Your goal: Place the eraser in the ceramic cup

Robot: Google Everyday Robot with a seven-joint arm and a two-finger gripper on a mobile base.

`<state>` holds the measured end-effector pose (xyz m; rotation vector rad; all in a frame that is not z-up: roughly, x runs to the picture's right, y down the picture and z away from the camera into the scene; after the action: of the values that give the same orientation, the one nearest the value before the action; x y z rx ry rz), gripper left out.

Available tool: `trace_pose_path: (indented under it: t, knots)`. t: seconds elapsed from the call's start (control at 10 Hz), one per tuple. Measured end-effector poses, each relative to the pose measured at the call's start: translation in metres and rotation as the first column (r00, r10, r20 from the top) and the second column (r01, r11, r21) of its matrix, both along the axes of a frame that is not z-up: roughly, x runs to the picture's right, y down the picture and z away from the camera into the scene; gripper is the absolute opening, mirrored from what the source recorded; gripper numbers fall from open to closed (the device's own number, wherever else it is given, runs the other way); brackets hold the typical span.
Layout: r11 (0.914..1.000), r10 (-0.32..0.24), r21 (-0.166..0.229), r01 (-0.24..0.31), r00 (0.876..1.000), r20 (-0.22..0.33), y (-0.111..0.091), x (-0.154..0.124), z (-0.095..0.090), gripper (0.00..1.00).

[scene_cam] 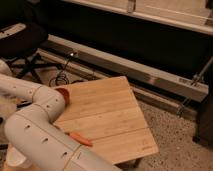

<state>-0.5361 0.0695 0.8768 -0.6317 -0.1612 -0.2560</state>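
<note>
The eraser is out of view, and the ceramic cup is partly visible at the bottom left corner. My white arm (40, 125) rises from the bottom left, bends at an elbow over the left part of the wooden table (110, 115), and runs partly past the left edge. The gripper is at the red-orange bowl, hidden under the arm, and does not show.
A red-orange bowl (64, 95) sits at the table's left side, mostly hidden behind my elbow. A small orange object (80, 139) lies near the table's front edge beside my arm. A black office chair (20, 40) stands at the back left, and a long metal rail (150, 75) runs along the floor behind the table.
</note>
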Motion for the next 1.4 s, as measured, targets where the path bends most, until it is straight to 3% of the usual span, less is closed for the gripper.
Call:
trace_pose_path:
  t: [0.2, 0.3, 0.4, 1.0, 1.1, 1.4]
  knots:
    - [0.9999, -0.014, -0.007, 0.014, 1.000, 0.008, 0.001, 0.000, -0.003, 0.00]
    - [0.9998, -0.019, -0.008, 0.019, 1.000, 0.015, 0.001, 0.000, -0.005, 0.05]
    - [0.9998, -0.018, -0.005, 0.018, 1.000, 0.022, -0.001, -0.001, -0.007, 0.10]
    - [0.9994, 0.004, 0.034, -0.007, 0.997, 0.078, -0.017, -0.005, -0.010, 0.72]
    - [0.9994, 0.002, 0.033, -0.004, 0.997, 0.081, -0.016, -0.002, -0.009, 0.79]
    - [0.9993, -0.006, 0.038, 0.002, 0.996, 0.094, -0.016, 0.001, -0.008, 0.80]
